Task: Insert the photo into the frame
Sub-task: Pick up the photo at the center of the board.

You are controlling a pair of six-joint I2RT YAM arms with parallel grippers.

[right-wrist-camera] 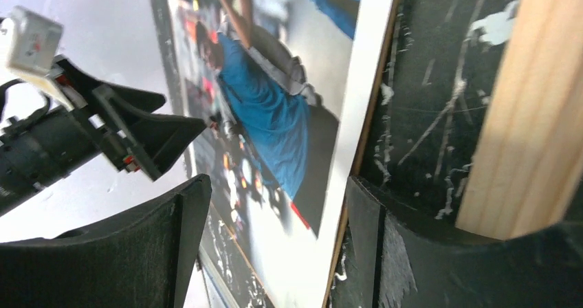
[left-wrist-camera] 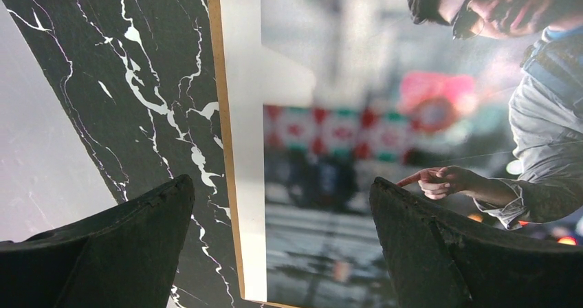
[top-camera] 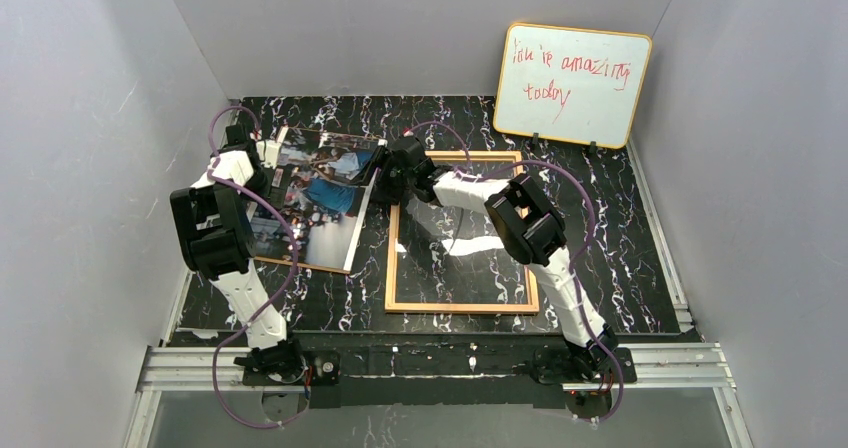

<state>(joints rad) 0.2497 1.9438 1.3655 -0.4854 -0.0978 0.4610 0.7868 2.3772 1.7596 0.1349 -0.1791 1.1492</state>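
Note:
The photo (top-camera: 325, 193) lies face up on a brown back panel (top-camera: 280, 261) at the left of the black marble table. The light-orange frame (top-camera: 392, 258) lies flat just to its right. My left gripper (top-camera: 262, 158) is open at the photo's left edge. In the left wrist view the gripper (left-wrist-camera: 278, 184) straddles the photo (left-wrist-camera: 357, 136) and the panel's edge (left-wrist-camera: 223, 136). My right gripper (top-camera: 383, 183) is open at the photo's right edge. In the right wrist view the gripper (right-wrist-camera: 278, 184) has the photo's white border (right-wrist-camera: 344, 150) between its fingers, with the frame (right-wrist-camera: 529, 102) close on the right.
A whiteboard (top-camera: 572, 83) with red writing leans against the back wall at the right. Grey walls close in the table on three sides. The right arm reaches across the frame's top left corner.

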